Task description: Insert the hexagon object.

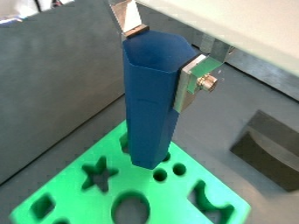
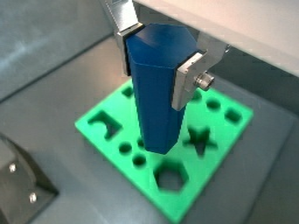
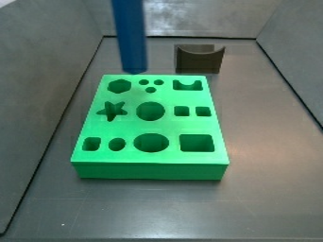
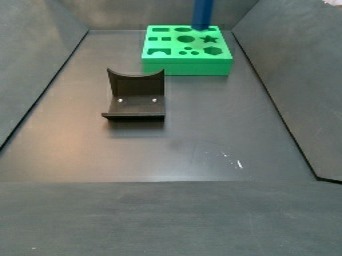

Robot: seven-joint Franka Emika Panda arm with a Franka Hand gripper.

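Counts:
- Gripper (image 1: 162,54): one, over the board and clamped on the peg. Two fingers (image 1: 191,83).
- Peg (image 1: 152,96): one, blue.
- Board (image 3: 151,168): one, green.
- Fixture (image 4: 134,97): one, dark.
- Board cutouts:
  - star (image 3: 113,111): one
  - small squares (image 3: 180,112): three
  - rectangle (image 3: 198,144): one
  - small round holes (image 3: 145,85): three, clustered
- Full cutout total is unclear; the peg hides part of the board.

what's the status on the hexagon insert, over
End effector shut on blue hexagon peg, upright over the green board. Peg not yet in the hexagon hole. Dark grey block apart on the floor, nothing in the way.
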